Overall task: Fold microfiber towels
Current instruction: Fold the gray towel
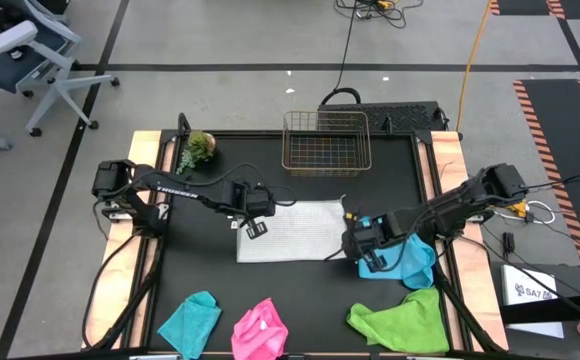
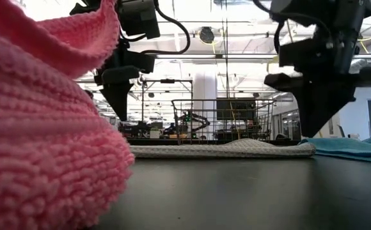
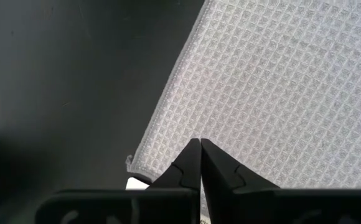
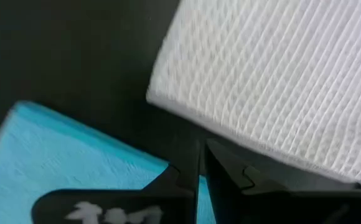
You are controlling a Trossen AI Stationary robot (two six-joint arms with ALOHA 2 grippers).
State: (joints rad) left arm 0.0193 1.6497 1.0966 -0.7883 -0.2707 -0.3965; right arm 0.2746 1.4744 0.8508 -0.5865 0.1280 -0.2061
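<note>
Spread towel [image 1: 292,231]: flat at table [image 1: 270,290] centre, between left gripper [image 1: 254,226] over its left edge and right gripper [image 1: 354,240] at its right edge. Wire basket [image 1: 326,141]: behind towel. Plant [image 1: 199,148]: behind left gripper. Second towel [image 1: 410,260]: just right of right gripper. Three crumpled towels [image 1: 260,332]: along front edge, before both grippers

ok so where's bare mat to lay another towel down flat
Widest bare mat: between the plant, the wire basket and the white towel; also in front of that towel. Crowded: the front edge with teal, pink and green towels, and the blue towel under the right gripper.
</note>
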